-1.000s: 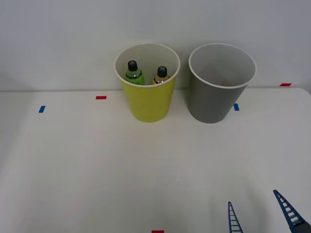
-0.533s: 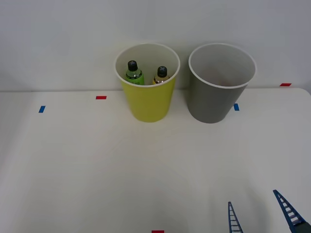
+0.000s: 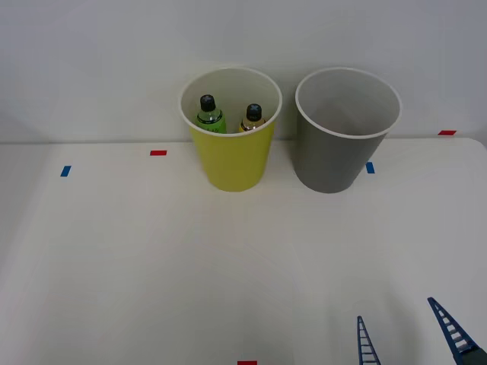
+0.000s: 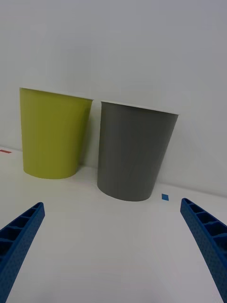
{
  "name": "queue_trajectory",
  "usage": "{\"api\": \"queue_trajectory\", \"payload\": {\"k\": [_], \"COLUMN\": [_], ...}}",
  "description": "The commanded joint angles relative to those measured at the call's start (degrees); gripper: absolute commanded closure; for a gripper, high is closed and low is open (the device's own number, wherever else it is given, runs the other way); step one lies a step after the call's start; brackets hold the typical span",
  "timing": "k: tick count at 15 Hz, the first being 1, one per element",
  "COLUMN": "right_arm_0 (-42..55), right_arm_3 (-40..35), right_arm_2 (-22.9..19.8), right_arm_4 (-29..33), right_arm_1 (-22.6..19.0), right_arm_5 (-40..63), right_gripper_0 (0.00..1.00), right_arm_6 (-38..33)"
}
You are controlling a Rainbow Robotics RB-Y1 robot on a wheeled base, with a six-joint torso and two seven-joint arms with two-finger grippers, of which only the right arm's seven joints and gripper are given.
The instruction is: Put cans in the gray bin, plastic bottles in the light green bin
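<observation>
Right claw (image 3: 407, 334) hovering wide open, holding nothing — both plastic bottles (image 3: 210, 112) sitting in light green bin (image 3: 232, 156), w/ gray bin (image 3: 335, 152) straight ahead of claw.

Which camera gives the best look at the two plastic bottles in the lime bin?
The front view. It looks down into the light green bin, so the green bottle and the amber bottle show with their black caps up. The right wrist view sees that bin from the side, so its wall hides the bottles.
</observation>
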Motion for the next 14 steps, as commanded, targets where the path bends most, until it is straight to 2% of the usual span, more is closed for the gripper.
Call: {"api": "queue_trajectory", "payload": {"k": [1,14], "right_arm_0": [0.0,0.0], "right_arm_3": [0.0,0.0], "right_arm_2": [0.0,0.0], "right_arm_4": [0.0,0.0], "right_arm_1": [0.0,0.0], "right_arm_5": [0.0,0.0], "right_gripper_0": [0.00,0.00], "right_arm_6": [0.0,0.0]}}
